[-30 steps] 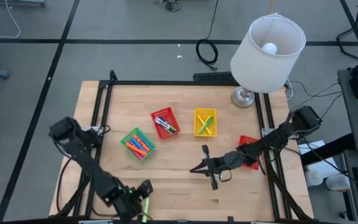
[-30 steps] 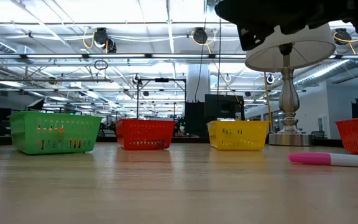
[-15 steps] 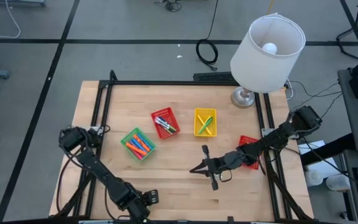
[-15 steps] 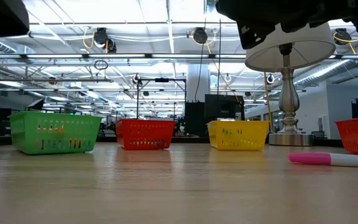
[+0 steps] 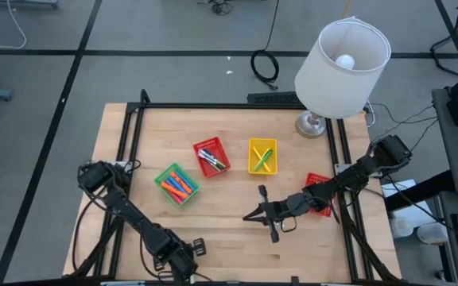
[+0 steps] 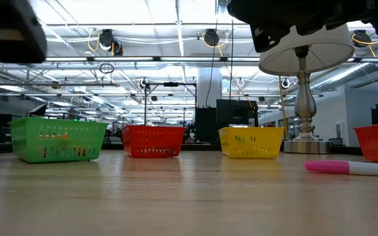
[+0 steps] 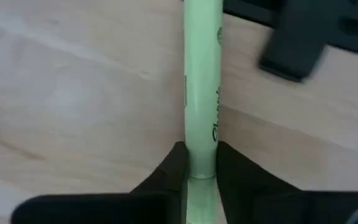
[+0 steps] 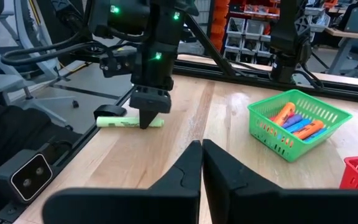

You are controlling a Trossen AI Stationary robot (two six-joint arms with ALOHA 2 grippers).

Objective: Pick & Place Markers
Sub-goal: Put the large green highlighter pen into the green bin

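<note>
A light green marker (image 7: 202,74) lies flat on the wood at the table's near left edge, also in the right wrist view (image 8: 120,122). My left gripper (image 5: 188,260) stands over it, pointing down, shut on it. My right gripper (image 8: 202,149) is shut on nothing and hovers level above the table's middle (image 5: 249,214). A pink marker (image 6: 350,168) lies on the table in the low view. More markers lie in the green basket (image 5: 176,184), the red basket (image 5: 211,156) and the yellow basket (image 5: 262,156). My left gripper pinches the green marker's barrel (image 7: 201,146) between its two fingers, nearer one end than the middle. The fingers (image 8: 145,117) come from above, pointing down, and lie across the marker. The marker lies flat on the table.
A second red basket (image 5: 318,193) sits by the table's right rail, half under my right arm. A lamp (image 5: 342,59) with a white shade stands at the far right corner. A black frame (image 5: 133,143) runs along the table's sides. Bare wood lies between the baskets and the near edge.
My left gripper has come down toward the table's near edge onto the green marker, and its wrist has turned. Its dark body now shows at the low view's upper left. The marker has stayed on the wood. My right arm has kept still.
</note>
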